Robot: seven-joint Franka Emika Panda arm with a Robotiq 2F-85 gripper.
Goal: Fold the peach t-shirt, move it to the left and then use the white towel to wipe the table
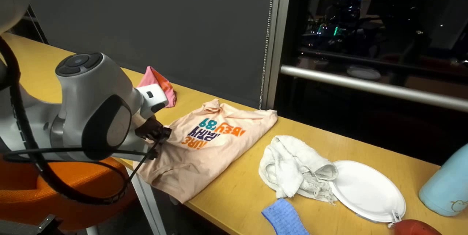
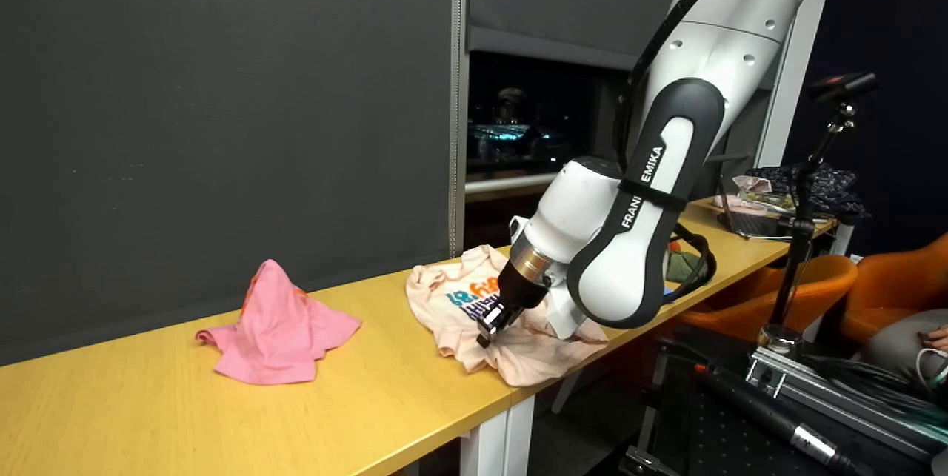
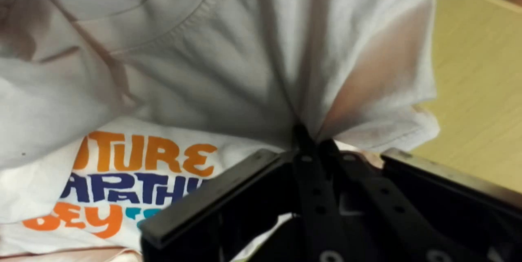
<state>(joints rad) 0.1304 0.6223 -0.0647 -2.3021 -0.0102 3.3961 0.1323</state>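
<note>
The peach t-shirt [image 1: 215, 158] lies partly folded and creased on the table, with its printed letters up. One edge hangs at the table's front edge. It also shows in an exterior view [image 2: 541, 354]. My gripper [image 3: 316, 137] is shut on a pinch of the t-shirt [image 3: 195, 86], and the cloth gathers into pleats at the fingertips. In an exterior view the gripper [image 2: 490, 328] is low, at the t-shirt's near side. The white towel [image 1: 283, 169] lies crumpled on the table beyond the t-shirt, touching a white plate. The towel is not visible in the wrist view.
The white plate [image 1: 369, 191] lies beside the towel. A blue cloth [image 1: 285, 216], a light blue bottle [image 1: 446, 184] and a red object [image 1: 415, 227] are nearby. A pink cloth [image 2: 281, 335] stands peaked on the table [image 2: 148, 417]. An orange chair [image 1: 73, 180] is under the arm.
</note>
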